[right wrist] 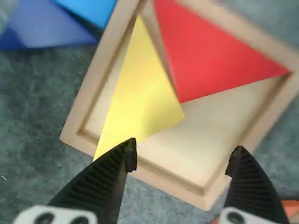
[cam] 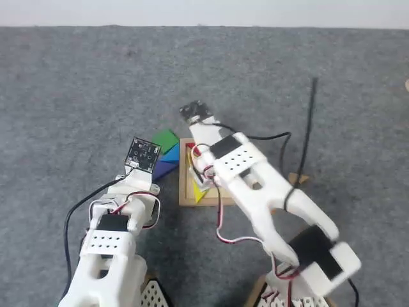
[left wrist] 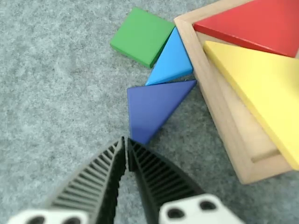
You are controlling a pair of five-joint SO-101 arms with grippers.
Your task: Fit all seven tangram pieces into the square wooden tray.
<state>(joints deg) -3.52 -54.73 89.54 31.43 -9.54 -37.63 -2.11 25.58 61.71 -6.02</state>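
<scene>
Square wooden tray (right wrist: 219, 135) holds smooth red triangle (right wrist: 205, 56) and yellow triangle (right wrist: 140, 98).

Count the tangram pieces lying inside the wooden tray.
2: the red triangle in one corner of the wooden tray, and the yellow triangle beside it, one tip over the rim. Part of the tray is unseen; more may hide there.

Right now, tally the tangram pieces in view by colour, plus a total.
Green piece: 1
Light blue piece: 1
Dark blue piece: 1
Red piece: 1
Yellow piece: 1
Orange piece: at least 1
Total: at least 6
The orange right of the tray is partly hidden and may be more than one piece.
</scene>
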